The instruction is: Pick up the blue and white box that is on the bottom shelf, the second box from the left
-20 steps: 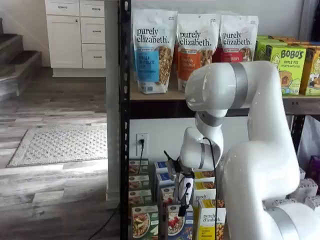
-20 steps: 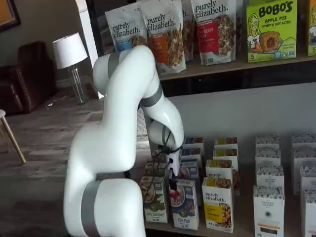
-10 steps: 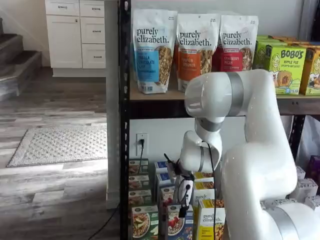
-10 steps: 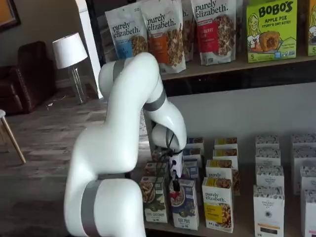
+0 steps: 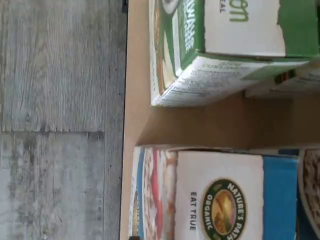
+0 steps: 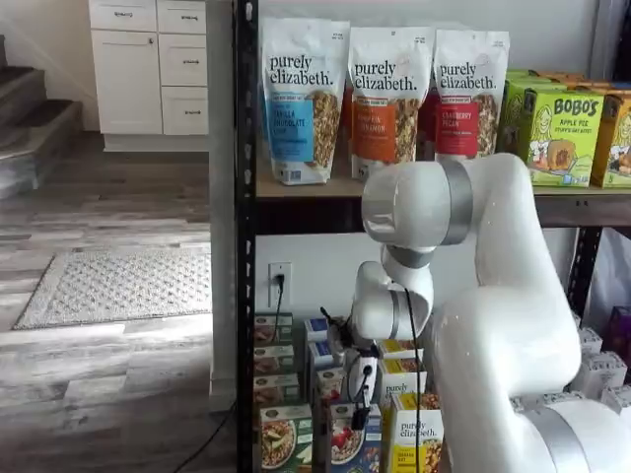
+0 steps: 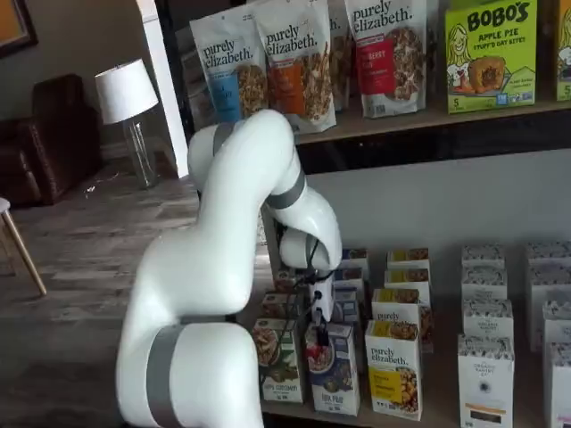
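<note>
The blue and white box (image 7: pixel 335 372) stands at the front of its row on the bottom shelf (image 7: pixel 439 392), between a green box (image 7: pixel 278 361) and a yellow-and-white "purely elizabeth" box (image 7: pixel 394 367). It also shows in a shelf view (image 6: pixel 349 443). My gripper (image 7: pixel 315 335) hangs just above this box's top, black fingers pointing down; it also shows in a shelf view (image 6: pixel 360 406). The fingers are open. In the wrist view the blue and white box (image 5: pixel 220 195) and the green box (image 5: pixel 200 55) stand side by side on the tan shelf board (image 5: pixel 200 125), with a gap between them.
More blue boxes (image 7: pixel 346 299) line up behind the front one. White cartons (image 7: pixel 486 379) fill the shelf's right part. Granola bags (image 6: pixel 301 99) and Bobo's boxes (image 6: pixel 567 128) sit on the wooden tier above. A black rack post (image 6: pixel 245 296) stands left of the boxes.
The arm's elbow has sunk lower and swung toward the shelves. The gripper has shifted a little along the row and stays just above the front blue and white box.
</note>
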